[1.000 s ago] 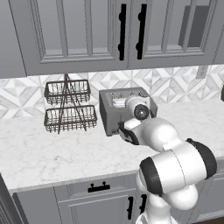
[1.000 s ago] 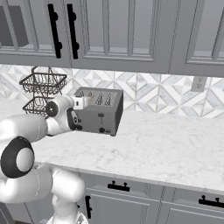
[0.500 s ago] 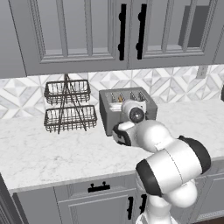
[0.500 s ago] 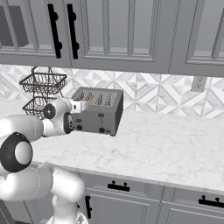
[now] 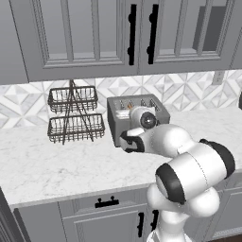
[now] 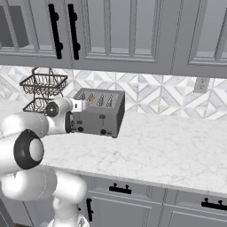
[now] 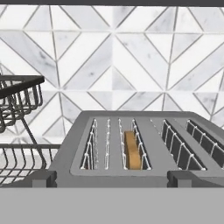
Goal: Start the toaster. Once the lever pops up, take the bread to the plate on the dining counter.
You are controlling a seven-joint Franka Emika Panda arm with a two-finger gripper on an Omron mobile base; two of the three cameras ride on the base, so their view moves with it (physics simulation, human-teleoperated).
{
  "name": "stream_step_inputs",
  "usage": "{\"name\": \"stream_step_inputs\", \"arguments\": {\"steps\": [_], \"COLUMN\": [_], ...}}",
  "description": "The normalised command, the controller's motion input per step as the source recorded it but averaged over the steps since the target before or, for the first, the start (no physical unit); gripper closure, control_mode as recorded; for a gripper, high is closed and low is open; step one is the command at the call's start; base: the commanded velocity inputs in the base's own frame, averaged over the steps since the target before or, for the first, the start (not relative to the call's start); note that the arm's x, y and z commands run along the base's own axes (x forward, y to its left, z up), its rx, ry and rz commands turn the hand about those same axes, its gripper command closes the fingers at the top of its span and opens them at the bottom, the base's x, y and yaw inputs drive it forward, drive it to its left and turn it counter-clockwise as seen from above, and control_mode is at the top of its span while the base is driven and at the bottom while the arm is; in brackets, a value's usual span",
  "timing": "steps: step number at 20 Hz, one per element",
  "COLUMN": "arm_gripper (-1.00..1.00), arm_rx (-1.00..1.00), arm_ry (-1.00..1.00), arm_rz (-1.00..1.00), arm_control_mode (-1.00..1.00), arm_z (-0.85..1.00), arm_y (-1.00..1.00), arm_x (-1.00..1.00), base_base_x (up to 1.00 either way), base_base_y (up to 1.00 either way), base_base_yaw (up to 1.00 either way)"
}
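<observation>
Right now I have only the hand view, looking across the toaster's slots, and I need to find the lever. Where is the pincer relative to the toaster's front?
Observer: The pincer is up at the top front edge of the boxy grey brushed-metal toaster, toward its left end.
Operator: What is on the front face below it?
Observer: Small black knobs sit low on the face, with dark vertical lever slots above them.

My toaster (image 7: 131,131) is brushed grey, with golden-tan bread (image 7: 132,149) in one slot. The backsplash (image 7: 131,52) behind shows white and grey diamond tiles. Beside it, the wire basket rack (image 5: 73,116) is dark.
</observation>
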Motion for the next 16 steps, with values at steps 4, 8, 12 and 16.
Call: {"name": "stream_step_inputs", "arguments": {"steps": [4, 8, 12, 16], "arm_gripper": [-1.00, -1.00, -1.00, -1.00], "arm_rx": [0.00, 0.00, 0.00, 0.00], "arm_ry": [0.00, 0.00, 0.00, 0.00], "arm_rz": [0.10, 0.06, 0.02, 0.00], "arm_control_mode": [-1.00, -1.00, -1.00, -1.00], "arm_z": [0.00, 0.00, 0.00, 0.00], "arm_y": [-0.34, -0.48, -0.33, 0.00], "arm_x": [0.03, 0.00, 0.03, 0.23], "base_base_x": [0.00, 0.00, 0.00, 0.00], "base_base_y": [0.00, 0.00, 0.00, 0.00], "base_base_yaw": [0.00, 0.00, 0.00, 0.00]}}
